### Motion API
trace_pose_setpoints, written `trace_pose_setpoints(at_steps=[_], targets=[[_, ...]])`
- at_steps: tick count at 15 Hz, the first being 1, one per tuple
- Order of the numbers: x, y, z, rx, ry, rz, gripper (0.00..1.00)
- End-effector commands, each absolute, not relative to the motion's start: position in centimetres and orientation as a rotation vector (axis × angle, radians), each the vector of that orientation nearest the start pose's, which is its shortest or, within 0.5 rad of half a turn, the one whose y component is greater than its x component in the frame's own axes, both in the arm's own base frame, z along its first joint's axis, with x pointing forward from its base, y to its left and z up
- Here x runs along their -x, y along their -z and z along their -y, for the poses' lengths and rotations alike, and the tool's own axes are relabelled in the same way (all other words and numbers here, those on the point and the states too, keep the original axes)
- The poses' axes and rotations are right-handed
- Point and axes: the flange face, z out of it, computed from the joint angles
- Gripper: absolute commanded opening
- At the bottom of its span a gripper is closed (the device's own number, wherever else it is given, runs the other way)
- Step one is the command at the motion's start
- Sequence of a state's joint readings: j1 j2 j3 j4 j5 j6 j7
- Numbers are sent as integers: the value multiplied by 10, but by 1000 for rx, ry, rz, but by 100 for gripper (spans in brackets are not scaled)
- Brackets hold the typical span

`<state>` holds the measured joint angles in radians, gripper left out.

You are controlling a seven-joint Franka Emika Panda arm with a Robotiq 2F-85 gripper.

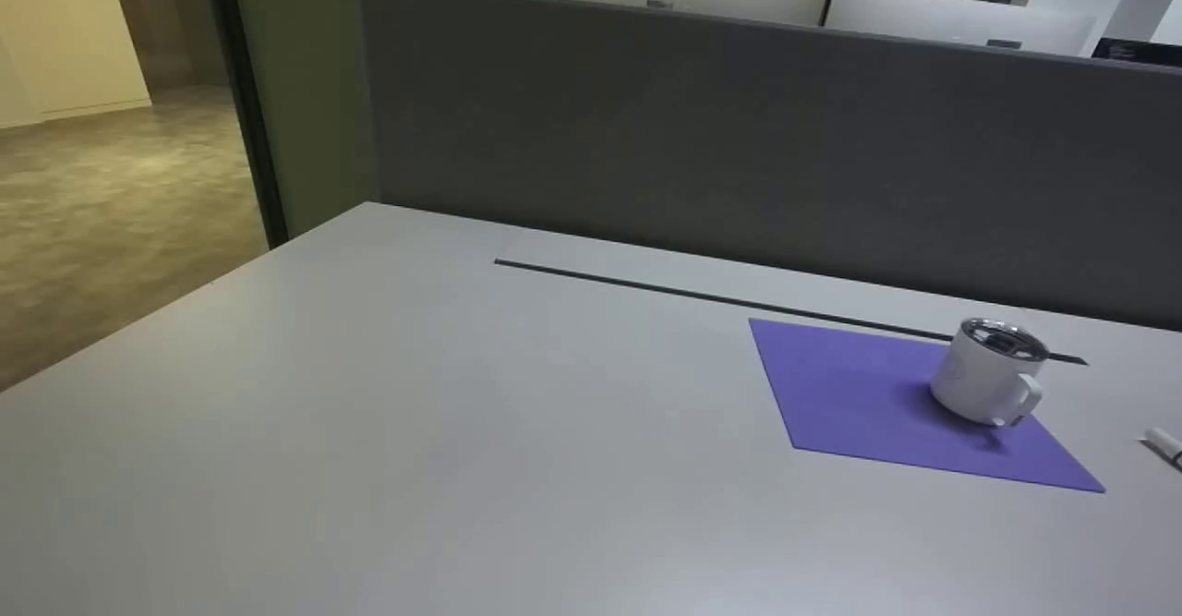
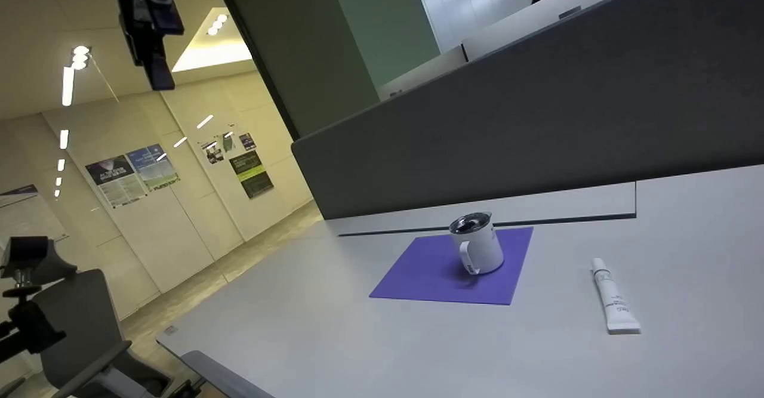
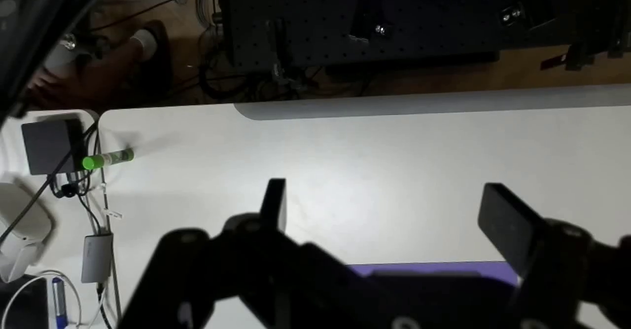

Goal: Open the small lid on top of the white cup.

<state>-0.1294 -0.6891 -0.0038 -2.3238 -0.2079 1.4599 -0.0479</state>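
Note:
The white cup (image 1: pixel 977 383) stands upright on a purple mat (image 1: pixel 854 394), and it shows in an exterior view (image 2: pixel 483 252). Its clear round lid (image 1: pixel 1005 339) has a dark small lid on top, and the lid shows in an exterior view (image 2: pixel 470 223). I cannot tell whether the small lid is open or shut. The cup does not show in the wrist view; only the mat's edge (image 3: pixel 485 270) does. My gripper (image 3: pixel 385 205) is open and empty, its fingers wide apart. In an exterior view part of the gripper (image 2: pixel 160 73) hangs high at the upper left, far from the cup.
A white tube (image 2: pixel 613 299) lies on the white table beside the mat. A grey partition (image 1: pixel 739 154) stands behind the cup along the table's back. In the wrist view, a green stick (image 3: pixel 109 158) and cables with a black box (image 3: pixel 52 146) lie at the left.

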Motion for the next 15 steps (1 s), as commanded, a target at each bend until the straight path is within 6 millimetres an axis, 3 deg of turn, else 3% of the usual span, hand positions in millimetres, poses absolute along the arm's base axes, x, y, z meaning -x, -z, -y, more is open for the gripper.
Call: trace_pose_setpoints(at_steps=[1, 4, 7, 11, 12, 14, 15], targets=[[-314, -569, 66, 3311, -322, -148, 100], [-354, -566, 87, 3389, -43, -60, 100], [-413, -553, 129, 3412, 216, -43, 100], [-482, -511, 176, 3339, 242, -45, 98], [-498, -500, 186, 3346, 217, -19, 74], [-532, -483, 202, 3349, 148, 29, 71], [-548, -474, 209, 3355, 116, 48, 62]])
